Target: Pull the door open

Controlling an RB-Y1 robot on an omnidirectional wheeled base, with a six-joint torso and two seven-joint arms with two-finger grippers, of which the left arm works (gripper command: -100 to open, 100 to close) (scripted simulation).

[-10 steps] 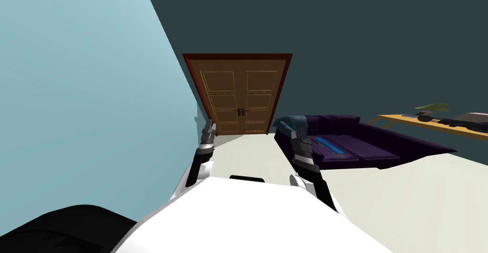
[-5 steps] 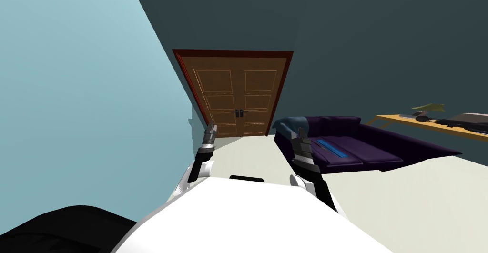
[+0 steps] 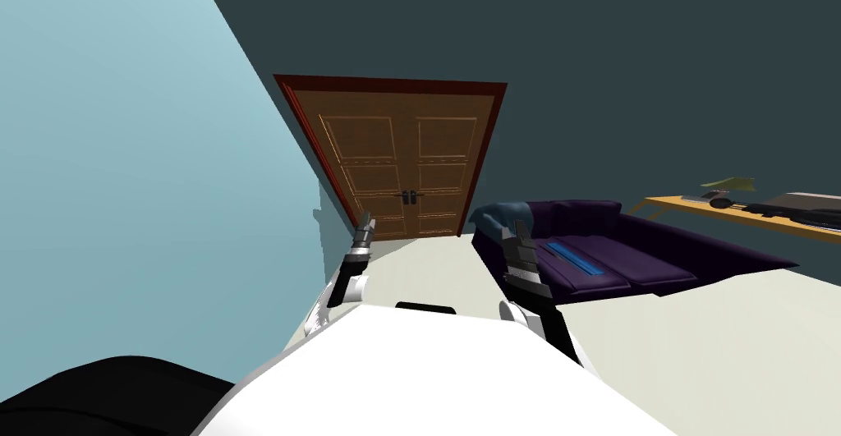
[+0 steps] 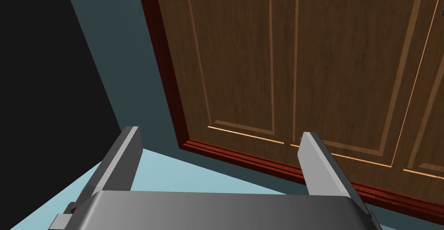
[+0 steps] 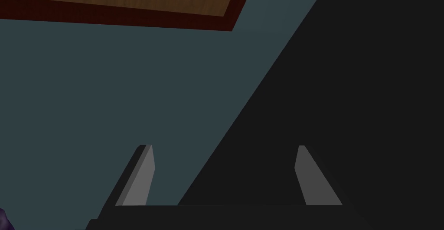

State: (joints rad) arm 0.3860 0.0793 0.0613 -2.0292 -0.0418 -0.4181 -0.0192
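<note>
A brown panelled double door (image 3: 402, 160) in a dark red frame stands shut in the far dark teal wall, with two small dark handles (image 3: 408, 197) at its middle seam. Its panels and frame (image 4: 303, 67) also lie ahead of my left hand. My left gripper (image 3: 366, 224) is raised in front of my chest, well short of the door, and its fingers (image 4: 130, 153) stand open and empty. To its right my right gripper (image 3: 518, 229) is held up too, open and empty, with its fingers (image 5: 145, 175) aimed at the wall beside the door frame (image 5: 130, 17).
A dark purple sofa (image 3: 608, 246) with a blue cushion stands right of the door, close to my right arm. A yellow table (image 3: 739, 209) with dark items is at the far right. A light blue wall (image 3: 123, 168) runs along my left. Pale floor (image 3: 427, 254) leads to the door.
The whole head view has shifted: the door now looks larger and its left edge sits further left, so I have moved closer. My right arm keeps its pose, while my left arm has shifted slightly.
</note>
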